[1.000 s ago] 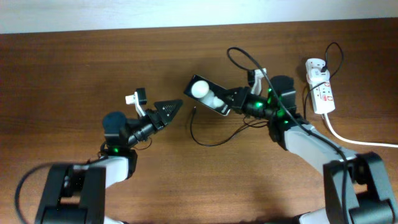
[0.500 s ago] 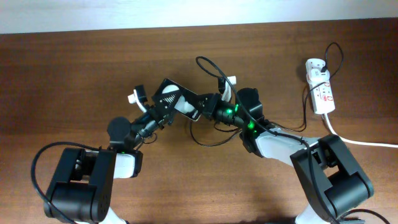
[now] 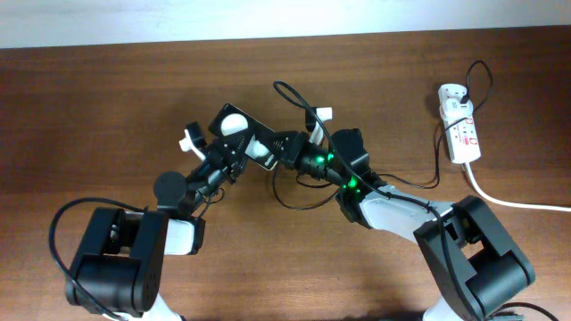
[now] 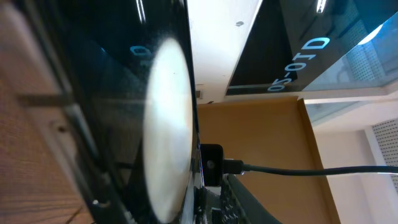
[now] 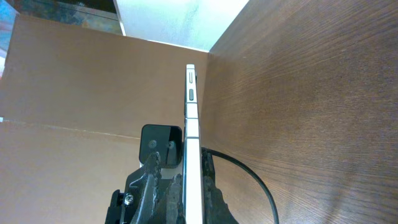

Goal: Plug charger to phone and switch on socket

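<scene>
The phone (image 3: 247, 136), a glossy black slab with white round spots, is held off the table between both arms. My right gripper (image 3: 284, 150) is shut on its right end; in the right wrist view the jaws (image 5: 191, 171) clamp both faces of the edge-on phone (image 5: 191, 118). My left gripper (image 3: 225, 153) has its jaws closed in on the phone's left end, and the phone's face (image 4: 93, 93) takes up the left part of that wrist view. The charger (image 3: 290, 203) loops on the table below the phone and runs right to the socket (image 3: 464, 135).
A white adapter (image 3: 451, 93) sits at the socket's far end. A thick white cord (image 3: 513, 202) trails off to the right edge. A black cable (image 5: 264, 186) lies on the wood beside my right gripper. A pale wall borders the table's far side.
My right gripper carried the phone left across the table to the left gripper. The left gripper rose to meet it and its wide jaws closed in on the phone's end.
</scene>
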Controlling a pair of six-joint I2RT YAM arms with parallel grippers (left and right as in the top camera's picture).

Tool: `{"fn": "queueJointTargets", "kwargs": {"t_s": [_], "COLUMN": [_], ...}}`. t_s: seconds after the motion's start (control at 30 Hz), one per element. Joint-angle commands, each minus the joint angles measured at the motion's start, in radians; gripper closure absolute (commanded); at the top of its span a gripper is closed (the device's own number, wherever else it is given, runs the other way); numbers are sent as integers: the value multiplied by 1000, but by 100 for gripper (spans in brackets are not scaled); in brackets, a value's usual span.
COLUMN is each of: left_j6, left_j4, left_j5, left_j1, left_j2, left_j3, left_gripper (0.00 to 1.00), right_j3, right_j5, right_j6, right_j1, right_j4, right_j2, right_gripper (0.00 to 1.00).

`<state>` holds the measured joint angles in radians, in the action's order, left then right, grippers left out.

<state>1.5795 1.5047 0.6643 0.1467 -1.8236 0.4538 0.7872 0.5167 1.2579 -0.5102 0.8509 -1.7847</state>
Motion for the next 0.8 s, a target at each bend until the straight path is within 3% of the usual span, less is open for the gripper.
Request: {"fn": "queueJointTargets", "kwargs": {"t_s": [0.0, 0.07, 0.1, 0.17, 0.23, 0.4, 0.5, 0.6, 0.77], "left_j6": [2, 3, 7, 6, 6, 6, 20, 28, 21], "left_j4": [35, 35, 30, 27, 16, -104, -151, -436, -767], "left_j5": [0, 0, 1, 11, 25, 127, 215, 345, 467], "left_j1": [1, 1, 1, 1, 1, -56, -112, -139, -84], "left_j2": [16, 16, 16, 16, 16, 16, 16, 16, 0], "left_j3": [7, 7, 7, 7, 7, 7, 15, 109, 364], "left_gripper": [79, 99, 100, 100, 100, 100, 100, 100, 100], "right_j3": [-3, -3, -3, -3, -3, -3, -3, -3, -3], "right_j5": [7, 20, 41, 75, 129, 274, 132, -96, -315], "right_j6": [-21, -22, -27, -72, -107, -300, -552, -722, -757], "right_j1": [-8, -8, -6, 2, 28, 142, 192, 196, 196], "right_j4": [-20, -20, -20, -19, -18, -90, -600, -941, -1176], "right_j2": [-6, -6, -6, -6, -3, 100, 233, 377, 498], "right_gripper": [96, 96, 88, 36, 1, 1, 1, 1, 1]}}
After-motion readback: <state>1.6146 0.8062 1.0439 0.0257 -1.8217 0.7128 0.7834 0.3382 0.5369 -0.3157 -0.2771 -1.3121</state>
